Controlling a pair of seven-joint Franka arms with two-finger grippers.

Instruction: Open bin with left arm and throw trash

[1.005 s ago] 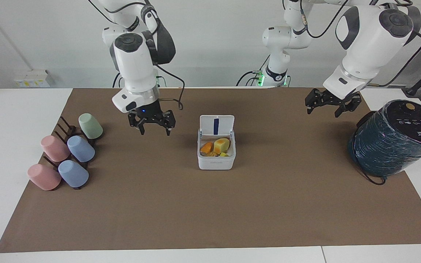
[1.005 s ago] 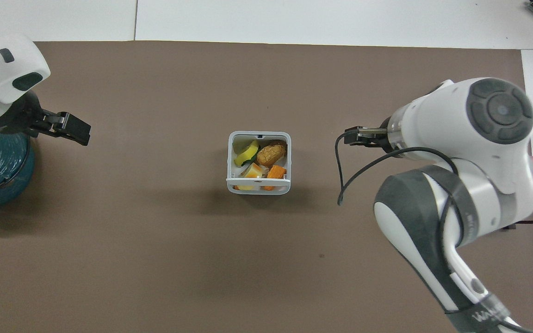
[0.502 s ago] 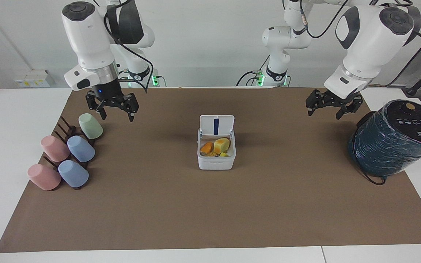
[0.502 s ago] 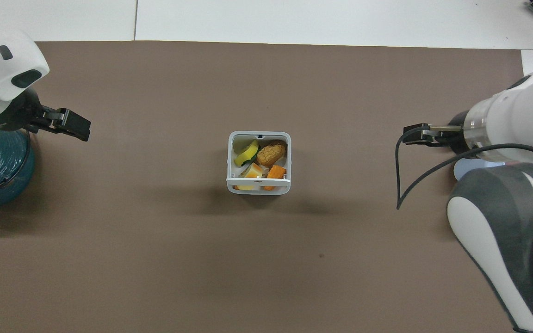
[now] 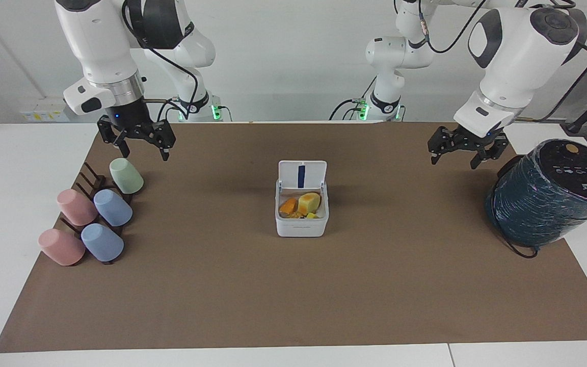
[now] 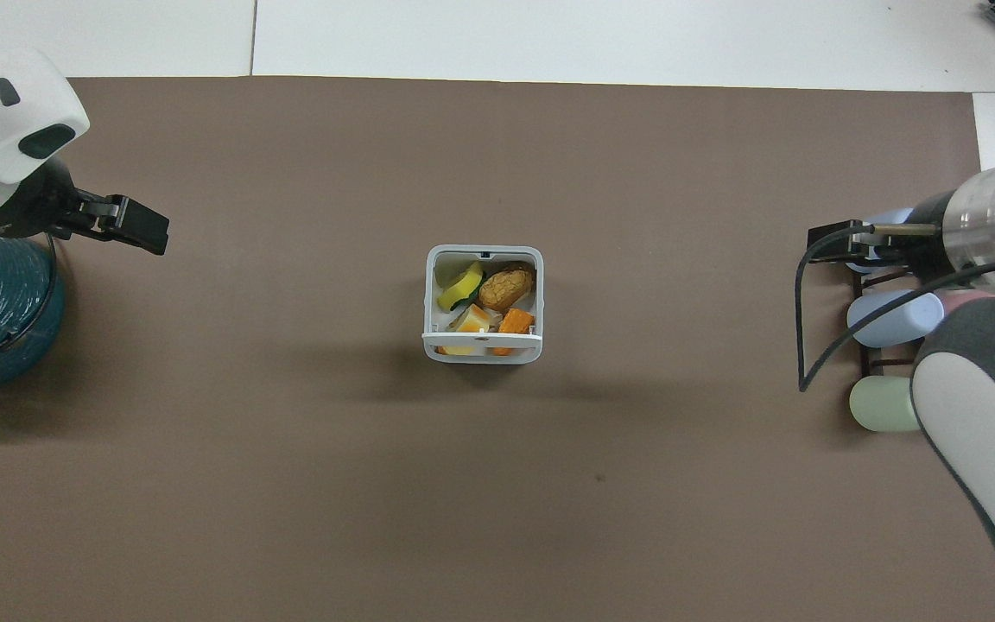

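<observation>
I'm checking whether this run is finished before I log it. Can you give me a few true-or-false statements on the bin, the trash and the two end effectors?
1. The bin has its lid up. True.
2. The trash lies on the mat beside the bin. False: the pieces are inside the bin.
3. The left end effector grips the lid. False: it hangs open in the air near the dark teal cylinder, apart from the bin.
4. The right end effector is open above the cup rack's end of the table. True.
5. Five pastel cups rest on the rack. True.
</observation>
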